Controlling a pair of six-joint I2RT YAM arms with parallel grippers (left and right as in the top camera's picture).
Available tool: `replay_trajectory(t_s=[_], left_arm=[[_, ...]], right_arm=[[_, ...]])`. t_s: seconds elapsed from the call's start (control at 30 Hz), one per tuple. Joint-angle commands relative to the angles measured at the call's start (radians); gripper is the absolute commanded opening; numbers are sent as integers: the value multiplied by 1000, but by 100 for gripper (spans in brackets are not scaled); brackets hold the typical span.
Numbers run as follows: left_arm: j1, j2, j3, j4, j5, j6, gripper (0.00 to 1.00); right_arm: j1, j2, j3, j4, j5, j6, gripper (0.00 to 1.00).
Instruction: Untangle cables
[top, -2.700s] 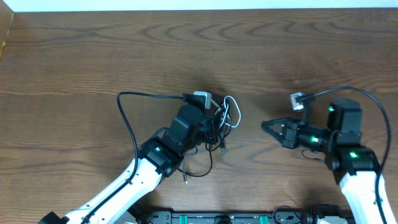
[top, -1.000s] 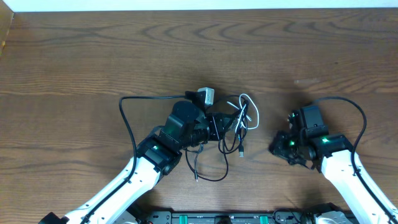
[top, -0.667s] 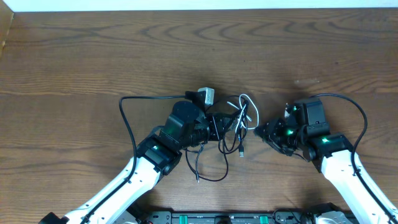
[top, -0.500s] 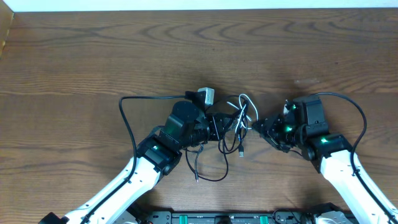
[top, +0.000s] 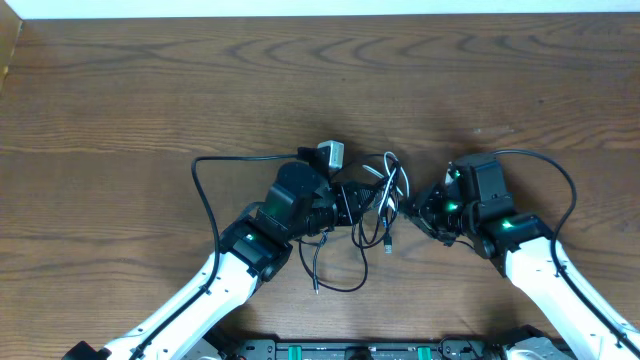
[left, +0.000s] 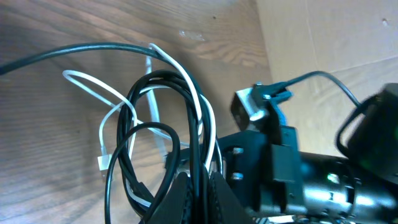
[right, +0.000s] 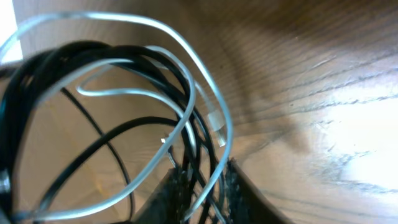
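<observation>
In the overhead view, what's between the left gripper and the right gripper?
The cables: a bunch of black and white loops fills the gap between left gripper and right gripper, clearest in the overhead view.

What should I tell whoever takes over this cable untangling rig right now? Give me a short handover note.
Left end effector: shut on black strands of the cables, near the table's middle.
Right end effector: jaws around black and white strands on the bundle's other side; clamped or not, I cannot tell.
Done: nothing separated; the white cable loops through the black ones.
Left: work the white cable free, then lay each cord apart on the table.
</observation>
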Motion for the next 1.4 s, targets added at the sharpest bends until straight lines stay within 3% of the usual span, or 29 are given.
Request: replay_trajectory(t_s=[0.0, 0.13, 0.27, 0.37, 0.57, 0.77, 1.0, 1.27, 1.37], left_arm=[[3, -2, 9, 19, 49, -20, 8], [3, -2, 9, 12, 51, 78, 8], [3, -2, 9, -51, 51, 204, 8], [3, -2, 9, -97, 51, 225, 8], [3, -2, 9, -101, 119, 313, 8], [3, -2, 9, -64, 117, 247, 8], [3, -2, 9, 8, 117, 125, 8], [2, -2, 9, 8, 144, 103, 8], [2, -2, 9, 22, 169, 45, 8]], right_arm=[[11, 14, 5, 1, 29, -25, 1], [11, 14, 5, -43, 146, -208, 1], [-19, 14, 5, -180, 330, -211, 1], [-70, 14, 5, -237, 417, -201, 1], [-168, 14, 5, -209, 343, -208, 1], [-168, 14, 5, -126, -37, -269, 28], [-122, 14, 5, -138, -40, -264, 37], [-121, 15, 5, -67, -42, -246, 40], [-112, 15, 5, -24, -37, -245, 40]])
